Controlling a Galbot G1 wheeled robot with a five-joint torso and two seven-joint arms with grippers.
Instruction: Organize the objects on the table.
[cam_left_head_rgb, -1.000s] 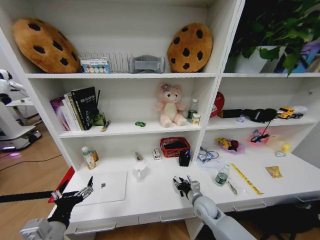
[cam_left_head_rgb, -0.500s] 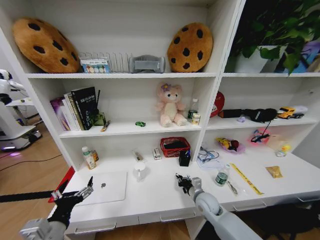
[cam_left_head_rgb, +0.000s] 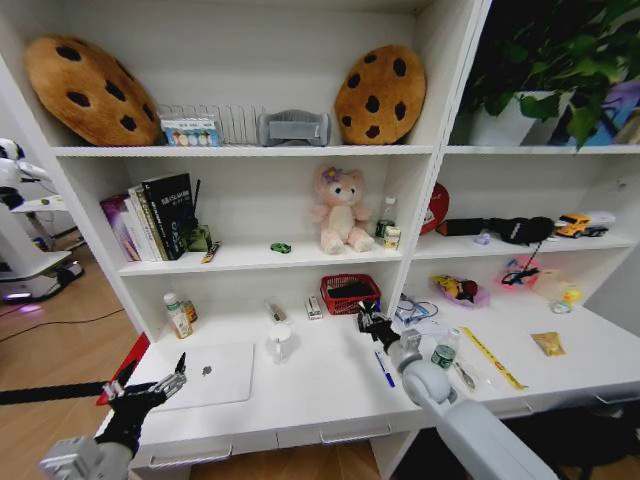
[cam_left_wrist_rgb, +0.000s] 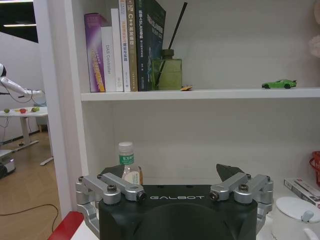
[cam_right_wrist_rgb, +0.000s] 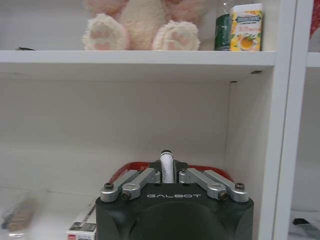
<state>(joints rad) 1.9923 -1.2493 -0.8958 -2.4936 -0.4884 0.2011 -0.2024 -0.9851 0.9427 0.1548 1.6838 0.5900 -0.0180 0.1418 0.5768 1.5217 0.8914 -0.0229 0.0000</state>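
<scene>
My right gripper hangs over the back of the white desk, next to the black pen cup and the red basket. In the right wrist view this gripper is shut on a white pen with a dark tip, held upright in front of the basket. A blue pen lies on the desk beside that arm. My left gripper is open at the desk's front left corner, beside the silver laptop. Its jaws are wide apart and hold nothing.
A white mug stands right of the laptop. Two small bottles are at the back left and a green-capped one by my right arm. A yellow ruler and another pen lie at the right. A green toy car sits on the shelf above.
My right gripper has moved from the desk's front middle toward the back, up to the pen cup and basket. The blue pen now shows where it was. The left arm has not moved.
</scene>
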